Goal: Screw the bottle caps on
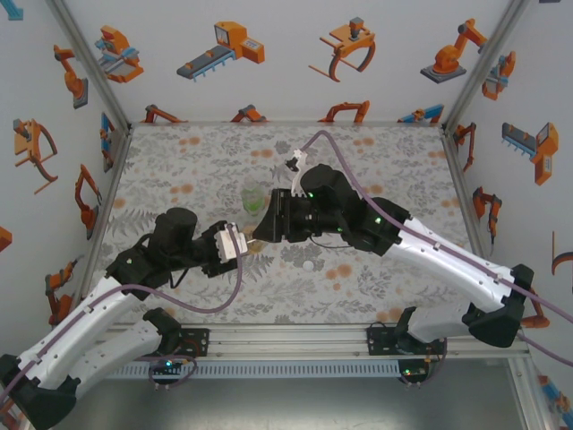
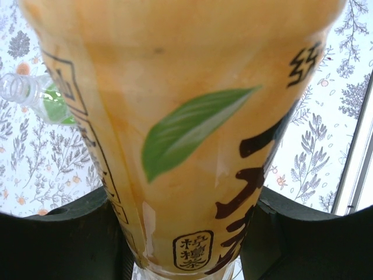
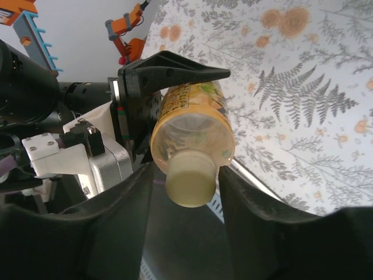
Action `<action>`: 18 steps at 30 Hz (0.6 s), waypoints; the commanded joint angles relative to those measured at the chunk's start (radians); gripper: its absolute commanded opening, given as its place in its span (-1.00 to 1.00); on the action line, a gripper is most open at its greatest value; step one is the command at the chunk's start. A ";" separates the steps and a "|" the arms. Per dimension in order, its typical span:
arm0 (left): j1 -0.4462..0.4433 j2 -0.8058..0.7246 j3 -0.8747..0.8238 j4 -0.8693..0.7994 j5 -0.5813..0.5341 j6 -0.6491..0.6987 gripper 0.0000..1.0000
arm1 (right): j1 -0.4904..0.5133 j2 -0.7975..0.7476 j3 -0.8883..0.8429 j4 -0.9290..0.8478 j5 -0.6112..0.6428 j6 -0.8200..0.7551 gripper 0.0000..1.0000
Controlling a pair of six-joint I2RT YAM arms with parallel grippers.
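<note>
My left gripper (image 1: 235,244) (image 2: 183,213) is shut on the yellow-orange bottle (image 2: 192,116) (image 3: 192,111), low on its labelled body, and holds it tipped toward the right arm. A pale yellow cap (image 3: 189,181) sits on the bottle's neck. My right gripper (image 1: 263,229) (image 3: 186,170) stands around that cap, open, with a narrow gap on each side. The green-tinted bottle (image 1: 253,195) (image 2: 49,102) stands just behind, its neck uncapped. A small white cap (image 1: 311,265) lies on the table in front of the right arm.
Both arms meet over the middle of the flowered table (image 1: 179,161). Walls with robot pictures close in the left, right and back sides. A metal rail (image 1: 286,336) runs along the near edge.
</note>
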 commanded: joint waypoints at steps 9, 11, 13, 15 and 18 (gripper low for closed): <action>-0.003 -0.010 0.015 0.062 0.018 -0.010 -1.00 | 0.010 0.034 0.007 0.013 -0.039 0.019 -0.14; -0.003 -0.008 0.016 0.061 0.019 -0.011 -1.00 | 0.010 0.031 0.007 0.013 -0.032 0.017 -0.24; -0.003 -0.008 0.015 0.062 0.021 -0.011 -1.00 | 0.011 0.026 0.000 0.016 -0.023 0.017 -0.30; -0.003 -0.008 0.015 0.062 0.021 -0.011 -1.00 | 0.011 0.021 -0.007 0.024 -0.018 0.016 -0.38; -0.003 -0.010 0.015 0.062 0.022 -0.010 -1.00 | 0.010 0.016 -0.010 0.025 -0.008 0.011 -0.42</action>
